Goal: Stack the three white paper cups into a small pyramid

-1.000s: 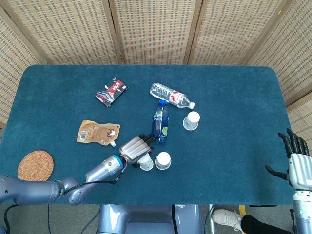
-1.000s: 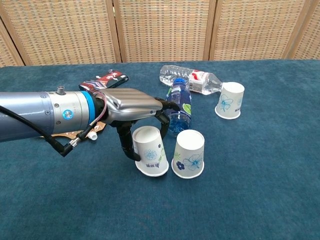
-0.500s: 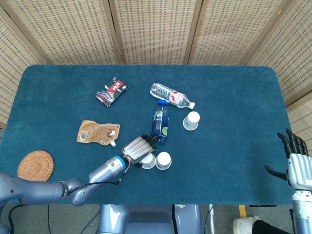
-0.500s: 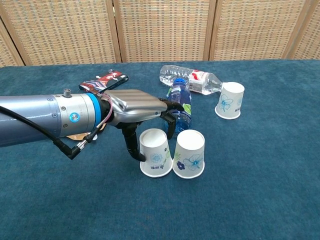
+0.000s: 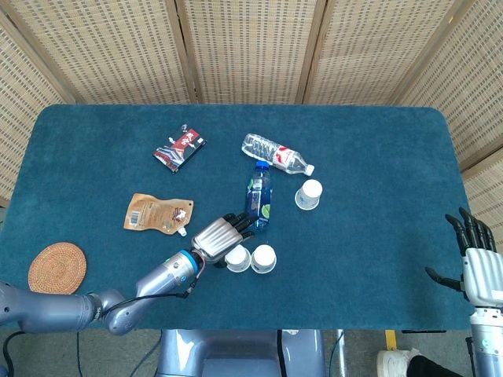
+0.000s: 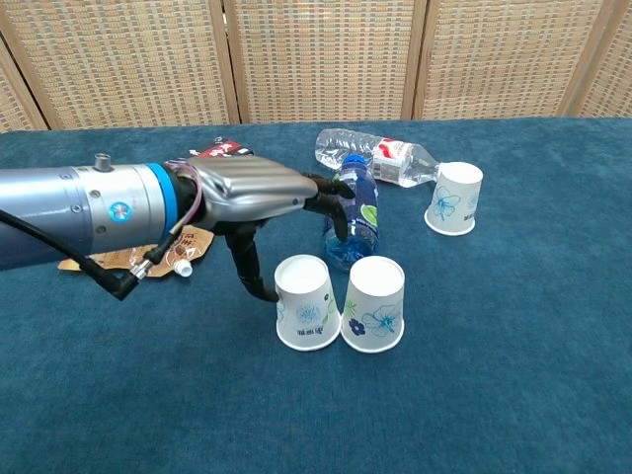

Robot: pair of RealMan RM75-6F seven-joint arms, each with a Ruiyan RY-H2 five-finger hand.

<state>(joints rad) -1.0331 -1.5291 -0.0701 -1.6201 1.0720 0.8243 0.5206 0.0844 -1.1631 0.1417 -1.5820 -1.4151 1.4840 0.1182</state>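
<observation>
Two white paper cups stand upside down side by side near the table's front: the left cup (image 5: pixel 236 259) (image 6: pixel 307 303) and the right cup (image 5: pixel 263 258) (image 6: pixel 373 305), their rims touching or nearly so. The third cup (image 5: pixel 309 195) (image 6: pixel 454 199) stands upside down further back on the right. My left hand (image 5: pixel 216 239) (image 6: pixel 262 193) hovers just above and behind the left cup, fingers spread over it and the thumb hanging down by its left side, holding nothing. My right hand (image 5: pixel 474 255) is off the table's right edge, fingers apart and empty.
A blue-capped bottle (image 5: pixel 258 196) (image 6: pixel 354 217) lies right behind the two cups, under my left fingers. A clear bottle (image 5: pixel 277 154) (image 6: pixel 375 158) lies beyond it. A red packet (image 5: pixel 179 147), a brown pouch (image 5: pixel 159 214) and a round coaster (image 5: pixel 56 267) lie to the left.
The left cup went from tilted in my left hand to standing flat against the right cup. My left hand has let go and risen off it. The right hand stayed put.
</observation>
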